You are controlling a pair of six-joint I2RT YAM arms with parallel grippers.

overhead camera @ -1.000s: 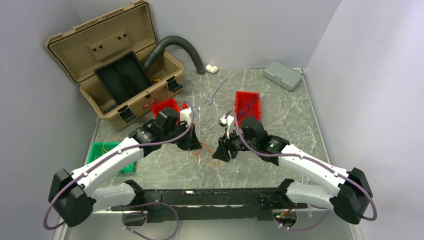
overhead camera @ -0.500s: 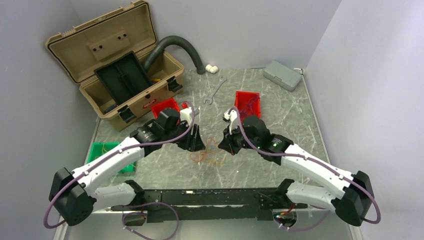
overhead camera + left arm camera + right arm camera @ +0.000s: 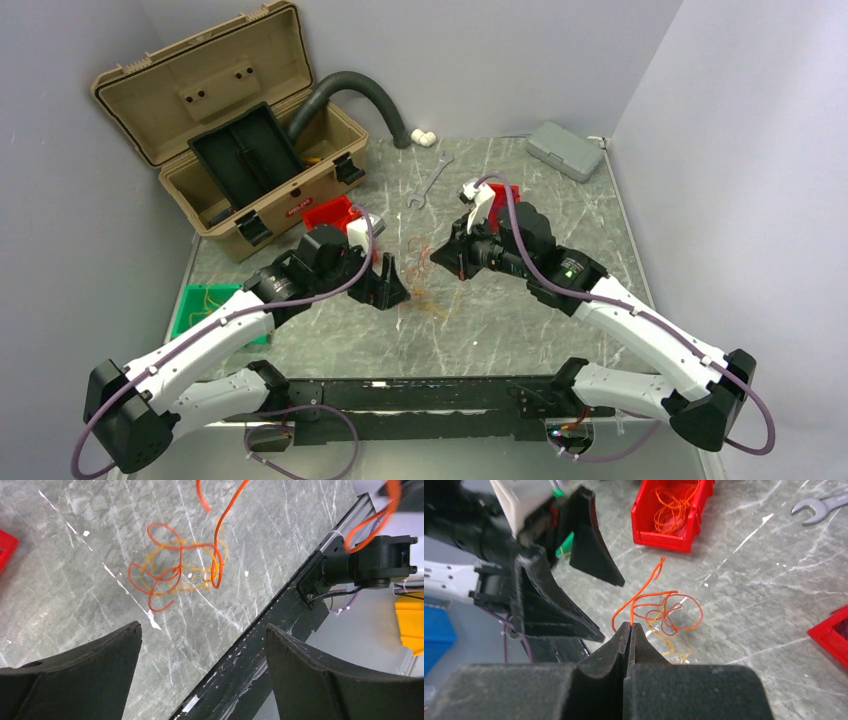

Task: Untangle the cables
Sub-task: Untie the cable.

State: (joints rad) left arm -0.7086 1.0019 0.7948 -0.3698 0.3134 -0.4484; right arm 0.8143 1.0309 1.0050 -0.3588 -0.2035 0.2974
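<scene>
Cables [image 3: 175,575] lie in a loose orange-and-yellow tangle on the bench [image 3: 500,330], between the two claws. Right claw [image 3: 630,627] is pressed together on one orange strand that rises from the heap. Left claw [image 3: 202,630] stands wide apart just beside the tangle, gripping nothing. Red bin [image 3: 671,535] beyond holds more orange wire.

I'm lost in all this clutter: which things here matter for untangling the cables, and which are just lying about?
In the job: cables; right gripper, pinching one orange strand; left gripper, open near them.

Lying about: wrench; open toolbox; grey hose; grey case; green bin.
</scene>
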